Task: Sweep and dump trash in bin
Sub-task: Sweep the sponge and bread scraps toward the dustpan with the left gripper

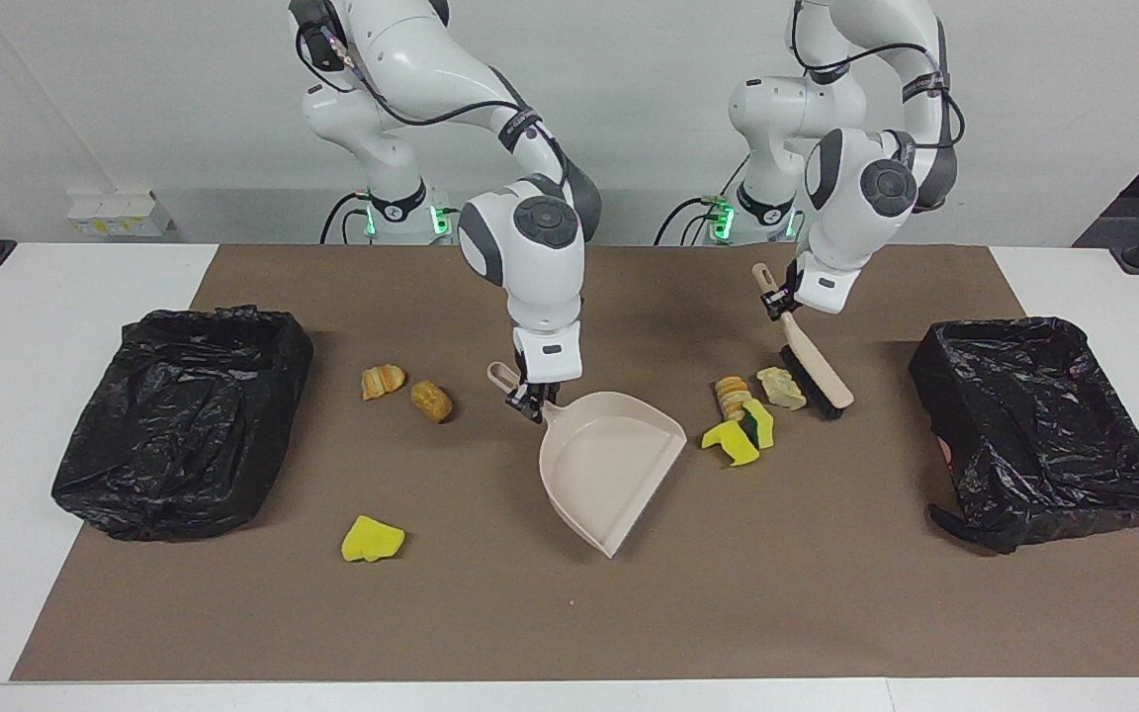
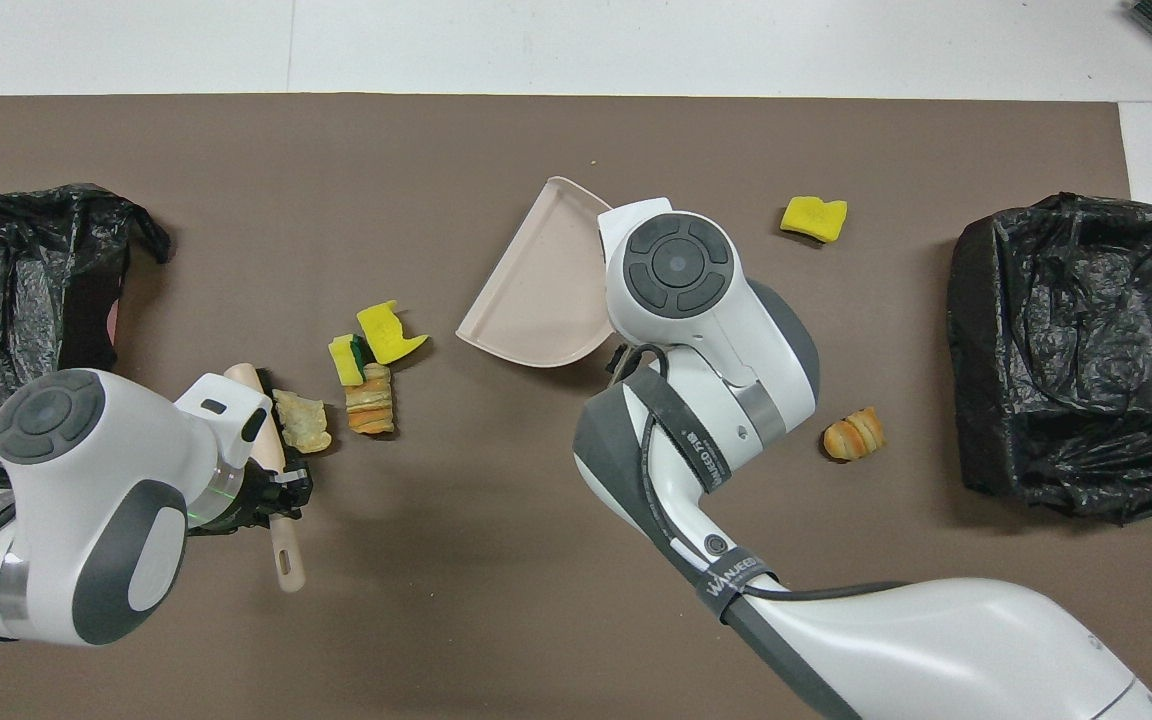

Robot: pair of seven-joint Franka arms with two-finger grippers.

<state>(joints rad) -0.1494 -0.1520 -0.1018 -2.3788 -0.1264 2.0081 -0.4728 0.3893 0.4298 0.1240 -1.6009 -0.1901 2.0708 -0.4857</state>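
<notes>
While both arms work over the brown mat (image 1: 569, 613) on the white table (image 1: 26, 297), two black-bagged bins sit at its ends: one bin (image 1: 184, 420) toward the right arm's end, the other bin (image 1: 1039, 425) toward the left arm's end.

Near the middle of the mat the beige dustpan (image 1: 609, 460) rests with its open mouth turned toward the left arm's end. The right gripper (image 1: 527, 400) is clamped on the pan's handle, whose looped tip sticks out past the fingers.

Toward the left arm's end, the left gripper (image 1: 777, 302) is closed on the handle of the brush (image 1: 812, 371). The brush slants down, its black bristles at the mat and touching or just beside the nearest scrap.

The trash lies in three places. A cluster lies between brush and pan: a pale crumpled lump (image 1: 780, 388) by the bristles, a ridged bread piece (image 1: 730, 393), a green-backed sponge (image 1: 757, 423) and a yellow sponge scrap (image 1: 728, 442) nearest the pan's mouth. Two bread lumps, one orange (image 1: 382, 380) and one brown (image 1: 431, 400), lie beside the right gripper toward the right arm's bin. A lone yellow sponge (image 1: 372, 540) lies farther from the robots than those two.
</notes>
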